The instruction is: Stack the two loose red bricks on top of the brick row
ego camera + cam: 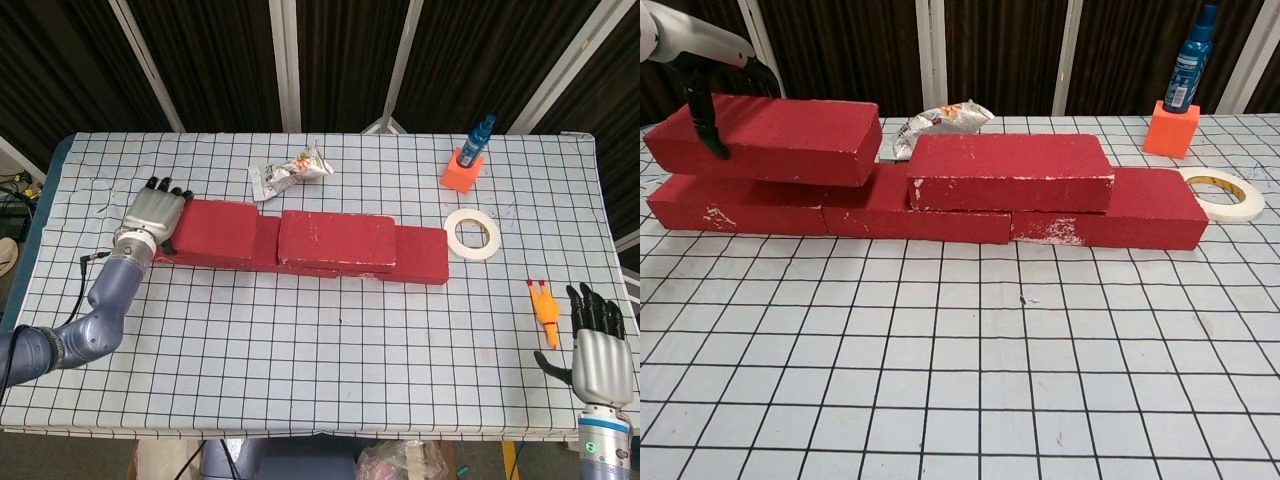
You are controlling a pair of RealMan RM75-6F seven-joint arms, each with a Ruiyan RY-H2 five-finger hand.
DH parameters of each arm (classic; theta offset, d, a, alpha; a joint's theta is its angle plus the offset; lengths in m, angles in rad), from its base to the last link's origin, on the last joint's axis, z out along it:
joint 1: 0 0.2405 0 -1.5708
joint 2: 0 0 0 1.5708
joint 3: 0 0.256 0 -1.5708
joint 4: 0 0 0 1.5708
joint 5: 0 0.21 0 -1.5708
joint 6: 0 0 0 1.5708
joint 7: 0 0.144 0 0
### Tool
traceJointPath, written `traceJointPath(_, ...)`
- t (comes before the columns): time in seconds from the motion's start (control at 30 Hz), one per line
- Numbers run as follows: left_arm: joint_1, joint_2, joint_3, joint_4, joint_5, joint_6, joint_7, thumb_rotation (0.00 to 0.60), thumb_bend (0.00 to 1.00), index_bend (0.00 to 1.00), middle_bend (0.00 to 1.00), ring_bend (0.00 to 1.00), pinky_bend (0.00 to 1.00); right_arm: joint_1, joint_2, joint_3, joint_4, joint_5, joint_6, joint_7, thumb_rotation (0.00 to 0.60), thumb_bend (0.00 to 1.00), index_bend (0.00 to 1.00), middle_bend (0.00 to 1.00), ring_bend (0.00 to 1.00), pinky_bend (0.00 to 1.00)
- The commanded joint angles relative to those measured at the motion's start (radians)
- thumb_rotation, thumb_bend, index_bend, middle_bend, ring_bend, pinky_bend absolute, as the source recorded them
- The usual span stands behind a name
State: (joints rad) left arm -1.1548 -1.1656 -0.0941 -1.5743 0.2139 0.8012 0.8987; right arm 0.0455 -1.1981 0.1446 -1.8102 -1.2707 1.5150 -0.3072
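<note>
Right hand sat at the near table edge, fingers spread, holding nothing; orange item lay just beside it. Further back, brick row ran across the checked cloth. One red brick lay on top mid-row. Left hand gripped the second red brick by its left end, over the row's left part; contact with row unclear. Beyond: tape roll, snack packet, blue bottle on orange block.

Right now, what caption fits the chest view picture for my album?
Left hand holds a red brick over the brick row, beside one already stacked.
</note>
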Motion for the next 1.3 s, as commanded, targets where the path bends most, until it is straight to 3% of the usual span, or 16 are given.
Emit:
traceJointPath(0.03,-0.009,-0.031,0.019,0.038,0.015,-0.017,-0.022,0.600,0.00,0.29,0.23,0.00,0.05,0.001,0.001,0.000,0.000,0.002,-0.003,0.002,0.600,0.18,0.00,0.00,0.00,0.00)
traceJointPath(0.53,-0.039,-0.110,0.051,0.114,0.000,0.011,-0.053,0.600,0.00,0.29,0.23,0.00,0.05,-0.003,0.012,0.002,-0.001,0.007,0.005,0.020,0.600,0.18,0.00,0.00,0.00,0.00)
traceJointPath(0.93,-0.068,-0.145,0.050,0.101,-0.010,0.052,-0.041,0.600,0.00,0.29,0.23,0.00,0.05,0.001,0.014,0.003,0.000,0.005,0.001,0.033,0.600,0.18,0.00,0.00,0.00,0.00)
traceJointPath(1.3,-0.085,-0.169,0.046,0.105,-0.084,0.096,-0.008,0.600,0.00,0.28,0.22,0.00,0.05,0.002,0.018,0.004,0.001,0.009,-0.004,0.045,0.600,0.18,0.00,0.00,0.00,0.00)
